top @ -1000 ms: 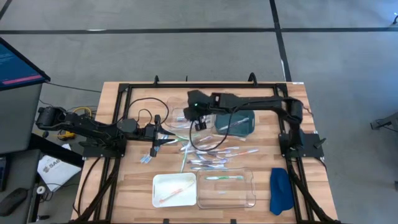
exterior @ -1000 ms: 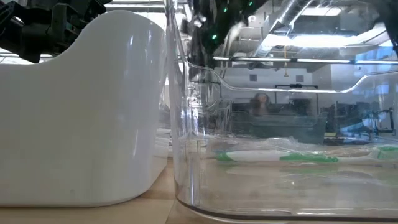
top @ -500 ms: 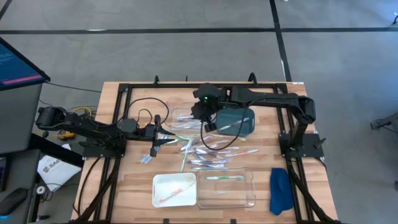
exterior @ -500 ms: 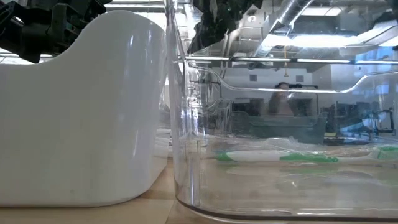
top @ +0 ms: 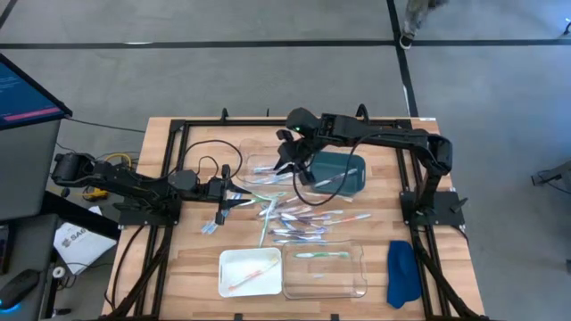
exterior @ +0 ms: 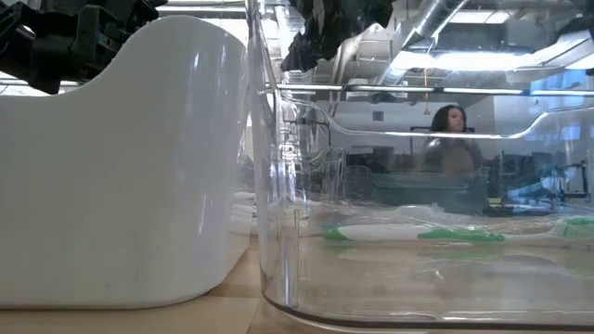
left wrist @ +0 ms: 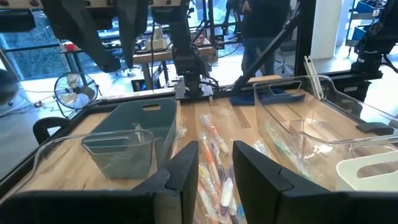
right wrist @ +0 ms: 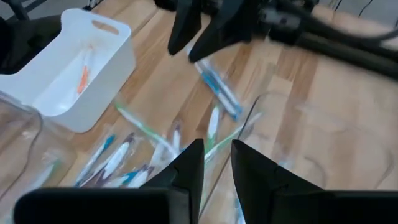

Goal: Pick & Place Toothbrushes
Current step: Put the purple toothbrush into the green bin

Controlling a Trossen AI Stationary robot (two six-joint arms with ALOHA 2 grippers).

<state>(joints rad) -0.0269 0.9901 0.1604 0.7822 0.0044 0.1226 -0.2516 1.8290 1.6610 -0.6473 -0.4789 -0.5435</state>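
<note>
The table carries four containers: one white tray [top: 251,271], one clear tray [top: 326,268] beside it, a second clear tray [top: 266,169] farther back, and one teal bin [top: 340,174]. One blue cloth [top: 402,272] lies at the table's right edge.

One orange toothbrush [top: 243,278] lies in the white tray, and one green toothbrush [top: 321,255] lies in the clear tray beside it. Some toothbrushes lie in the back clear tray, and one lies in the teal bin. The other toothbrushes [top: 294,218] lie loose in the middle of the table, around a dozen; they overlap, so an exact count is not possible. One blue toothbrush [top: 212,226] lies apart from them, near the left arm.

The left gripper [left wrist: 214,149] is held well above the table at the left side of the loose toothbrushes. Its fingers [left wrist: 186,163] stand a little apart and nothing shows between them.

The right gripper [right wrist: 214,146] is above the back clear tray, just beside the bin. Its fingers [right wrist: 189,163] leave a narrow gap and hold nothing.
</note>
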